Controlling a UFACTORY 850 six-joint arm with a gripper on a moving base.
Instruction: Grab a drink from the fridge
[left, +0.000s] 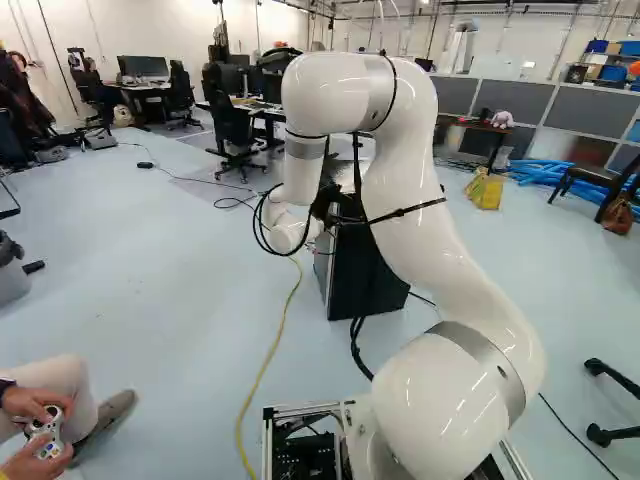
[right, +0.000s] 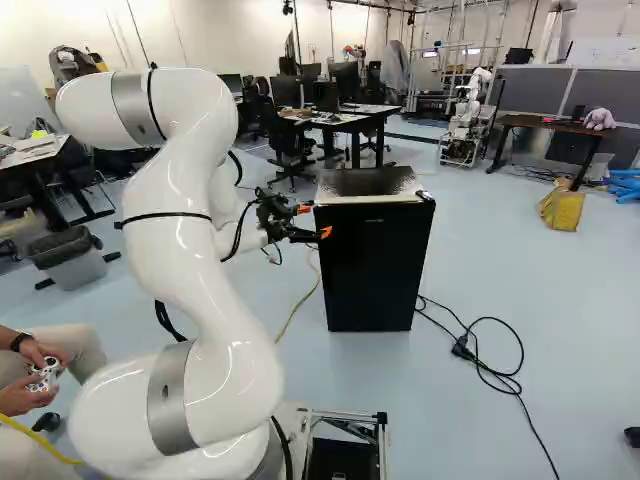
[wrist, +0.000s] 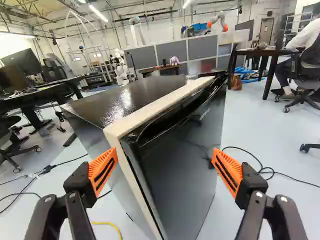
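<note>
Black two-fingered gripper with ribbed orange pads (wrist: 166, 171): fingers spread wide, nothing pinched between them. Seen along the wrist, the near upright edge of the small black box-shaped fridge (right: 370, 275) fell between the pads, one toward the side panel, the other toward the glossy dark door (wrist: 182, 165). Whether either pad brushed the fridge could not be told.

Drink: not visible. Presumed inside, since the door looked closed; a very narrow gap could not be ruled out.

White jointed arm (right: 180, 260) rose high and folded over, bringing the gripper in near the fridge's upper part, at its left in the right base view. Likely reason for that height: a dark recessed grip (wrist: 167, 120) ran along the door's top, next to the pale strip (wrist: 155, 106) edging the cabinet. The wide spread probably served to leave room around an edge before committing to it.

Step, as judged: approach to the door, early in the task; opening and reaching in remained. Next move called for lining one finger up with the door's edge or recess, then drawing outward.

Risks noted: smooth panels offered poor purchase; a misjudged push might have shifted the whole fridge; the loosely looped black cable (right: 462, 347) on the floor could have fouled the base.
</note>
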